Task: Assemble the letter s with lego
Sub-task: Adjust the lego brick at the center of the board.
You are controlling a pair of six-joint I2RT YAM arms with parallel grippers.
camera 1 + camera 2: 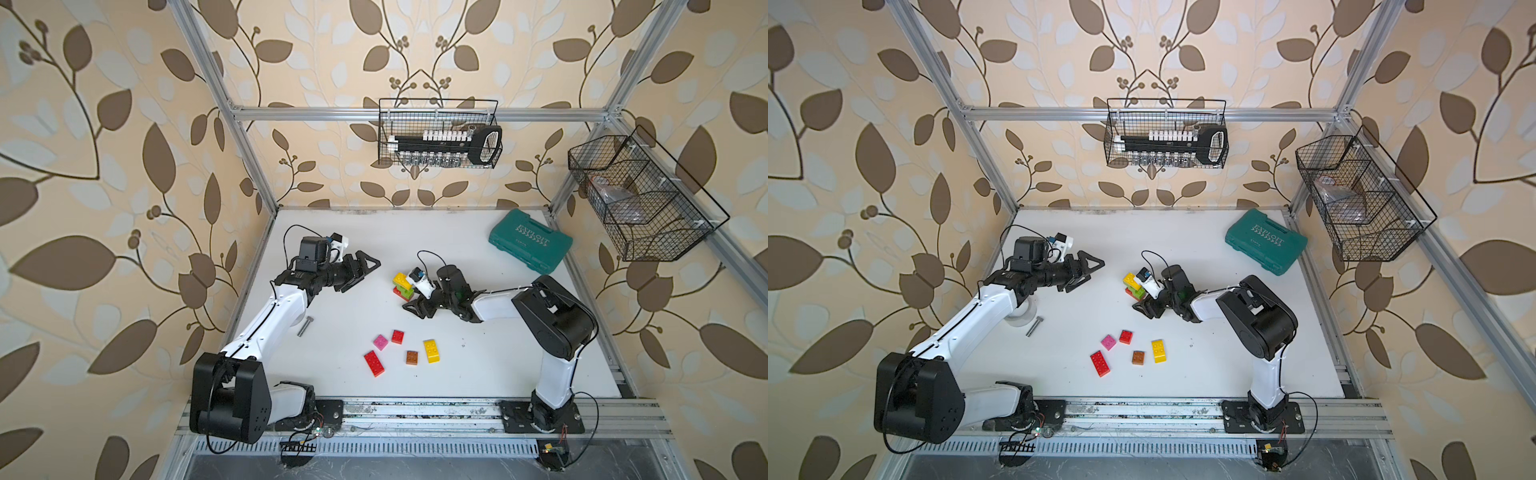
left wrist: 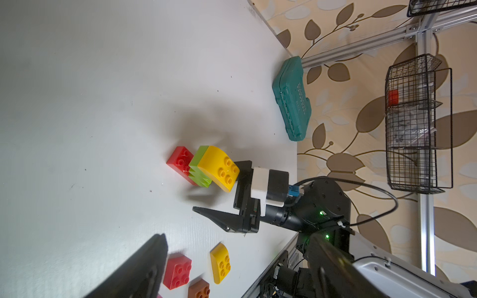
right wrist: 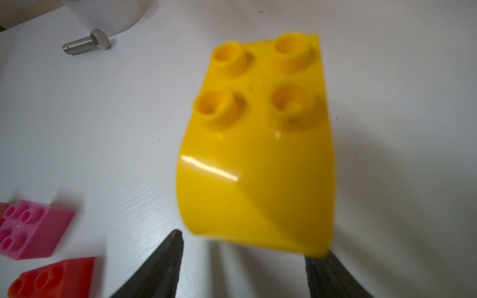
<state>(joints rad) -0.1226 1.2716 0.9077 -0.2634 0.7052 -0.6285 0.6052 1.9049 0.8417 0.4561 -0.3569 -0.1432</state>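
Nearest, a red oblong studded plastic brick (image 1: 375,363) and other loose ones lie on the white table (image 1: 329,220). Beyond, a yellow curved oblong brick (image 3: 258,167) tops the lime green and red brick stack (image 2: 197,167). Its long axis runs straight out from the right end effector (image 3: 246,247), whose released jaws straddle its near end. Farther off, the left end effector (image 1: 368,272) hangs spread, empty.
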